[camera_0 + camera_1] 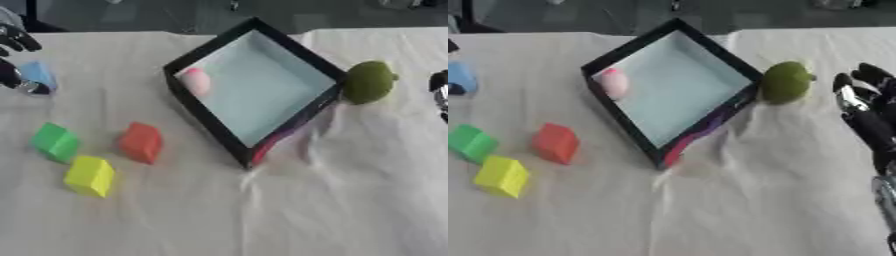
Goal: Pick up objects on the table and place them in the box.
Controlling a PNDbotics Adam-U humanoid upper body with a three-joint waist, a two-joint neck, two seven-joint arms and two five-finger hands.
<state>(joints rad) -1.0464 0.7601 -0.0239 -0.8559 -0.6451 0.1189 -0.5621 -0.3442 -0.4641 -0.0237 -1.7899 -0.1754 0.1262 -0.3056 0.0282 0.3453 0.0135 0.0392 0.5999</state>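
A desk covered in a wrinkled white cloth fills the view from above. Near the middle, turned like a diamond, sits a shallow square box with black walls and a pale blue floor. Inside it, against the left wall, lies a small pink rounded object. A strip of red and purple shows along the outside of the box's lower right wall.

Just outside the box's right corner, touching or nearly touching it, rests a round olive-green fruit-like object.

To the left of the box, three blocks lie on the cloth, apart from one another: a red block nearest the box, a green block farther left, and a yellow block below and between them.

At the far left edge, the robot's black left hand is around a light blue block, with dark fingers above and below it.

At the right edge, the robot's black and silver right hand rests with fingers straight and relaxed, pointing away, holding nothing, near the green fruit but apart from it.
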